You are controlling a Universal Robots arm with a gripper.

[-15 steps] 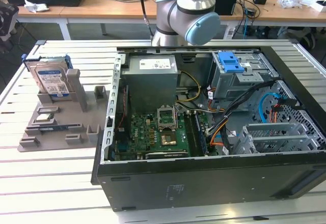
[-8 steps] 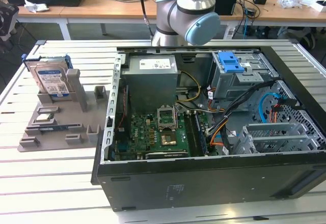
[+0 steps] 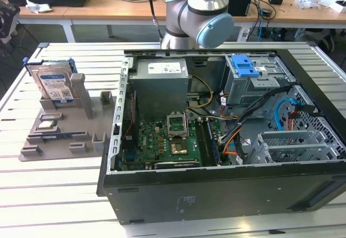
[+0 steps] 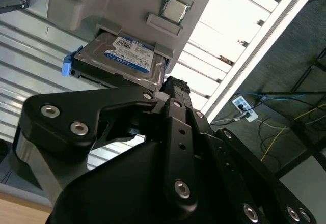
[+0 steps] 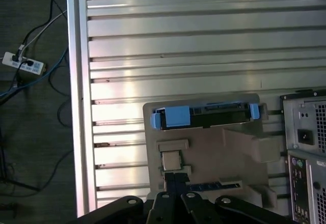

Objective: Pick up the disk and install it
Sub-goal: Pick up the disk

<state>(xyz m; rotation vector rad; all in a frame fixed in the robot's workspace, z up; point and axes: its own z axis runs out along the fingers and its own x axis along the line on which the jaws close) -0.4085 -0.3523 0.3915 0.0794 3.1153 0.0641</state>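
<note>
The disk (image 3: 54, 84) stands on edge in a slot at the back of a grey holder (image 3: 65, 130), at the exterior view's left on the slatted table. It is a silver drive with a white-and-blue label and a blue carrier frame. The first wrist view looks down on the disk (image 4: 130, 56) (image 5: 204, 116) from well above; the second sees it at a slant. My gripper (image 4: 174, 85) (image 5: 177, 178) hangs over the holder (image 5: 214, 147), apart from the disk. Its black fingers are pressed together with nothing between them.
An open computer case (image 3: 216, 140) lies at the exterior view's right, with a grey drive cage (image 3: 254, 86), its blue latch (image 3: 244, 65) and a grey power-supply box (image 3: 161, 78). The holder also carries a processor chip (image 4: 175, 7) and a memory stick (image 5: 214, 186). The table edge (image 5: 79, 107) drops to the floor.
</note>
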